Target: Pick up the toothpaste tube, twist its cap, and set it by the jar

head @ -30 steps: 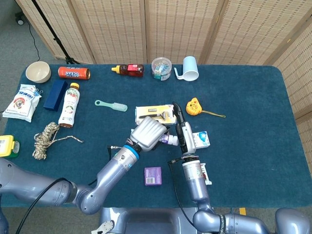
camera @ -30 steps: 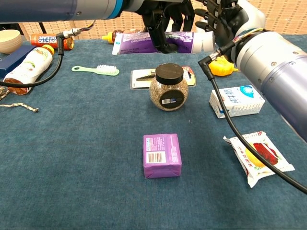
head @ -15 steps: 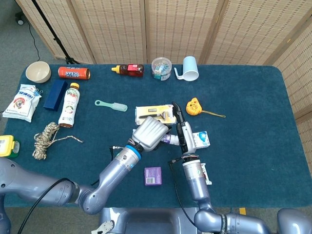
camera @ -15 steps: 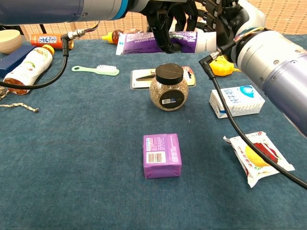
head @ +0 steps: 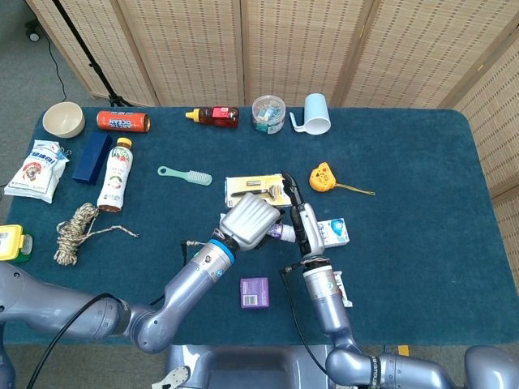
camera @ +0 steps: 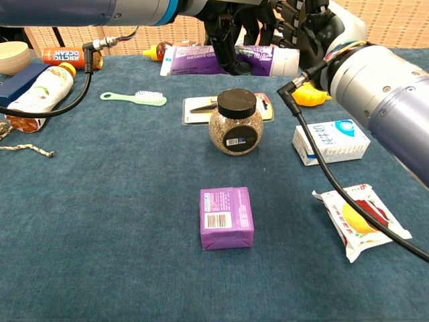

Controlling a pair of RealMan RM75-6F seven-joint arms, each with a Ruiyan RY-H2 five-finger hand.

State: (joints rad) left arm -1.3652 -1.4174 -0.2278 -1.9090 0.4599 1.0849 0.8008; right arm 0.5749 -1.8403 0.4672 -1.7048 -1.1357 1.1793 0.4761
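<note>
Tube: toothpaste tube (camera: 221, 59) is held level in the air above the jar (camera: 235, 123), gripped mid-body by the left hand (head: 248, 221).
Cap: white cap (camera: 287, 61) is next to the fingers of the right hand (camera: 310, 28), which are spread open.
Change: over the last second the right hand's fingers are seen still open next to the cap; the tube is in nearly the same place.
Meaning: twisting step is judged not under way; placing beside the jar is not yet done.
Unchanged: jar, purple box (camera: 226, 217) and snack packet (camera: 360, 221) are left where they were.
</note>
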